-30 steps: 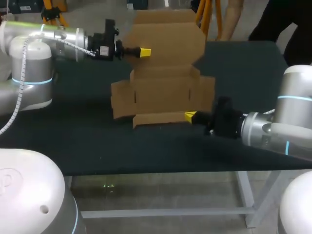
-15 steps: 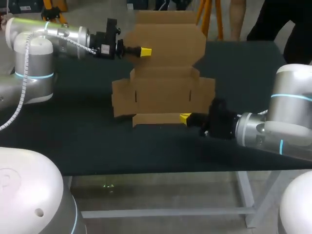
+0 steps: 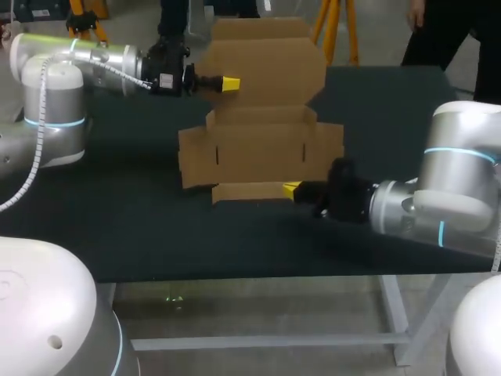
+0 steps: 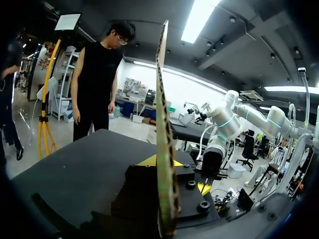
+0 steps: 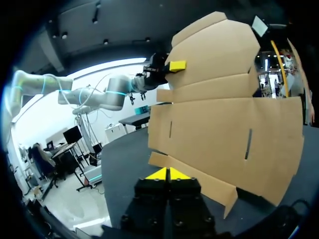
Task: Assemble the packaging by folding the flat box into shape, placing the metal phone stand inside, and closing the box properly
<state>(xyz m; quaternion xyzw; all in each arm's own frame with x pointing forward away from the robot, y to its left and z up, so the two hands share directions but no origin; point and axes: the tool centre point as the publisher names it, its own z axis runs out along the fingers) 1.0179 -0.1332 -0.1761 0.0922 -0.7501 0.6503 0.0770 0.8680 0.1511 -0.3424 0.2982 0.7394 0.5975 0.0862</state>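
- The folding step is judged to be in hand: the box is stood roughly upright mid-table as a flat blank.
- Its upper flap is pinched by the left gripper, with one finger on each face.
- The right gripper is pressed together on nothing, its tips set at the low front flap.
- Next, that flap would need to be pushed along its crease while the top is held firm.
- Brown matte corrugated card is seen, die-cut with slots and tabs, and it is likely to flex.
- No stand is seen.

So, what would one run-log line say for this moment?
flat cardboard box: upright, unfolded | left gripper: shut on top flap | right gripper: shut, at bottom flap
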